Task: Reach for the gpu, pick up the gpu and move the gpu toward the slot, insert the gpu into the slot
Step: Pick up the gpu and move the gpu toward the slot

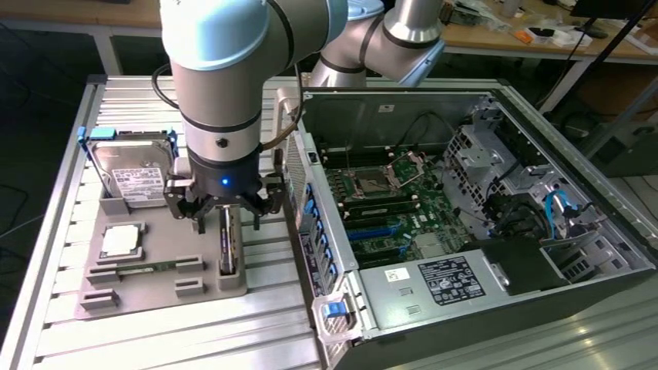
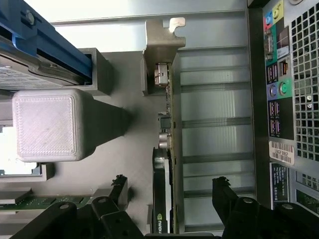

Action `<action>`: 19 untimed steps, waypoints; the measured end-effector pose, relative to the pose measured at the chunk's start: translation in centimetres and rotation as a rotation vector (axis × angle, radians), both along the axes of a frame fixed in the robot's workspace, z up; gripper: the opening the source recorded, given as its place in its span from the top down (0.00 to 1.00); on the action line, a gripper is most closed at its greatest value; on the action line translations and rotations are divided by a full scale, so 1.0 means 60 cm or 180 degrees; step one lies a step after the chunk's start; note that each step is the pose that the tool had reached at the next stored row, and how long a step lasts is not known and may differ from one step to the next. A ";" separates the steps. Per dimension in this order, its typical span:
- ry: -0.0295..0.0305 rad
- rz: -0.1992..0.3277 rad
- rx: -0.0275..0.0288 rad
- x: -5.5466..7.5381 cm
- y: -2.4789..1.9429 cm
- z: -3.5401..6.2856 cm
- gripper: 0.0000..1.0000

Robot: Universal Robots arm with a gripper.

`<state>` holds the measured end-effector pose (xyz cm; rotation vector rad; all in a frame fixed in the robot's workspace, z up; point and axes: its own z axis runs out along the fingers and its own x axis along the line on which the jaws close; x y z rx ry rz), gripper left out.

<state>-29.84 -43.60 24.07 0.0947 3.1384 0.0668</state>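
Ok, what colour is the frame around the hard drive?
Blue; the frame on the hard drive shows best in the exterior view.

The upright gpu (image 1: 228, 248) stands in a gray holder (image 1: 165, 281) with a free gap along each face, and the gripper (image 1: 228, 222) straddles it with jaws spread. The hard drive (image 1: 134, 176) rises near one side. The computer case (image 1: 308, 231) wall stands close on the other, its uncovered side leaving the motherboard (image 1: 396, 208) reachable from above.

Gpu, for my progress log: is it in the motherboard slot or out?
Out: the gpu stands on edge in the grey holder outside the computer case, open tool straddling it.
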 end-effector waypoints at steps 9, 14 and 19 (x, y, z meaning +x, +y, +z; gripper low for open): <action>0.0000 0.0000 0.0000 0.000 0.0000 0.000 0.22; 0.0000 0.0000 0.0000 0.000 0.0000 0.000 0.03; 0.0000 0.0000 0.0000 0.000 0.0000 0.000 0.01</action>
